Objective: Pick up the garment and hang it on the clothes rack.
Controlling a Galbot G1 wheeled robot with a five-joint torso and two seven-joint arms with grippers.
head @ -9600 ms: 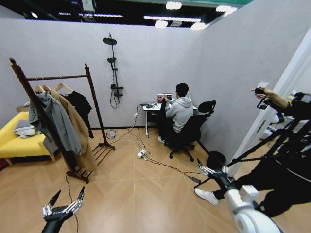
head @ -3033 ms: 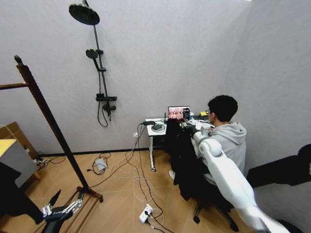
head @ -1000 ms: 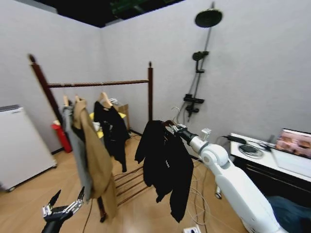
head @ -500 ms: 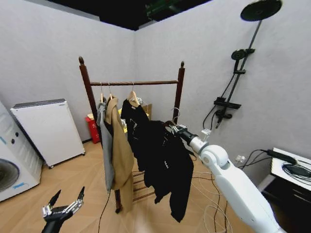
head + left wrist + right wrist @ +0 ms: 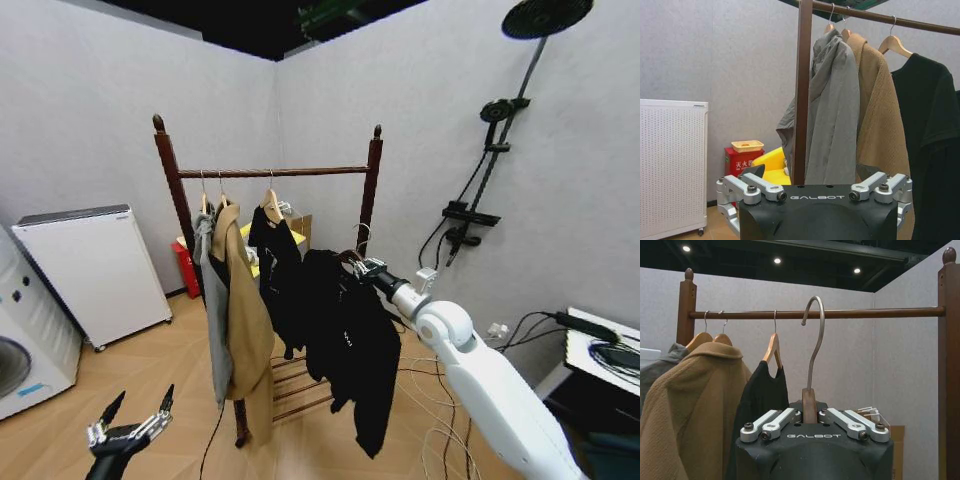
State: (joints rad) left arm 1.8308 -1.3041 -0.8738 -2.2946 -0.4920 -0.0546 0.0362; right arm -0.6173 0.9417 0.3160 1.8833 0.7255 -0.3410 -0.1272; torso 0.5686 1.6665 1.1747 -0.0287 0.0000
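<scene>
The garment (image 5: 347, 340), a long black jacket, hangs from a hanger whose neck my right gripper (image 5: 364, 267) is shut on, just in front of the clothes rack (image 5: 270, 172) and below its bar. In the right wrist view, the right gripper (image 5: 809, 416) clamps the hanger's wooden neck; its silver hook (image 5: 815, 340) stands upright, its tip level with the rack's bar (image 5: 865, 313) and nearer to the camera. A grey hooded jacket (image 5: 207, 300), a tan coat (image 5: 243, 330) and a short black top (image 5: 272, 250) hang on the bar. My left gripper (image 5: 130, 430) is parked low and open.
A white radiator-like unit (image 5: 92, 265) and a washing machine (image 5: 20, 350) stand at the left. A red box (image 5: 187, 268) sits behind the rack. A shower fixture (image 5: 490, 110) is on the right wall, with cables (image 5: 430, 415) on the floor below it.
The camera has swung from the desk round to the rack, and in the last half second the view has only shifted slightly. The black jacket stays held in my right gripper.
</scene>
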